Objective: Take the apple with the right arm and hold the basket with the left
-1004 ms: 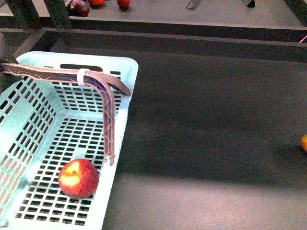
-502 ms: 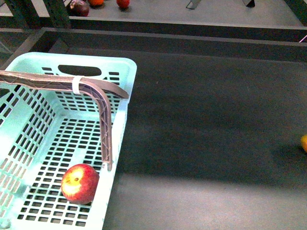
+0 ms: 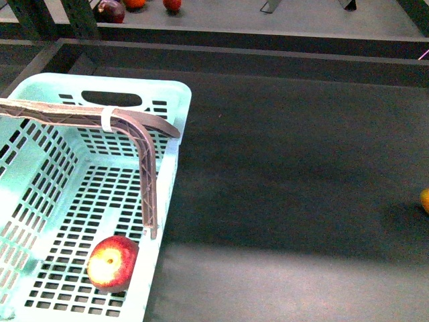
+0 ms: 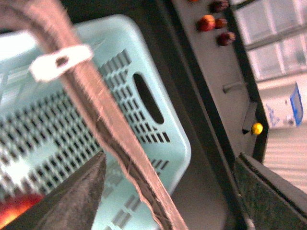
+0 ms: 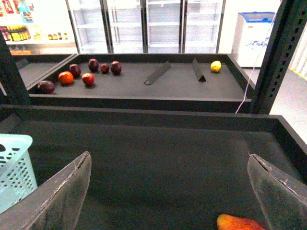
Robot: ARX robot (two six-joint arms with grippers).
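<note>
The mint-green basket (image 3: 175, 127) stands at the left of the dark table. The red apple (image 3: 112, 263) lies inside it, on the slotted floor near the front right corner. The brown-grey swing handle (image 3: 144, 174) stands raised over the basket. Neither gripper shows in the front view. In the left wrist view my left gripper (image 4: 168, 191) is open, and the handle (image 4: 96, 115) runs between its fingers above the basket (image 4: 158, 139); a red glimpse of the apple (image 4: 14, 213) shows below. My right gripper (image 5: 170, 191) is open and empty over the bare table.
A small orange-yellow fruit (image 3: 425, 200) lies at the table's right edge and also shows near my right gripper (image 5: 237, 223). A raised ledge (image 3: 268, 40) borders the far side. Behind it a shelf holds several fruits, among them a dark purple one (image 3: 112, 10).
The basket has shifted a little and its handle has swung from where it was a second ago. The apple has rolled slightly toward the basket's front edge.
</note>
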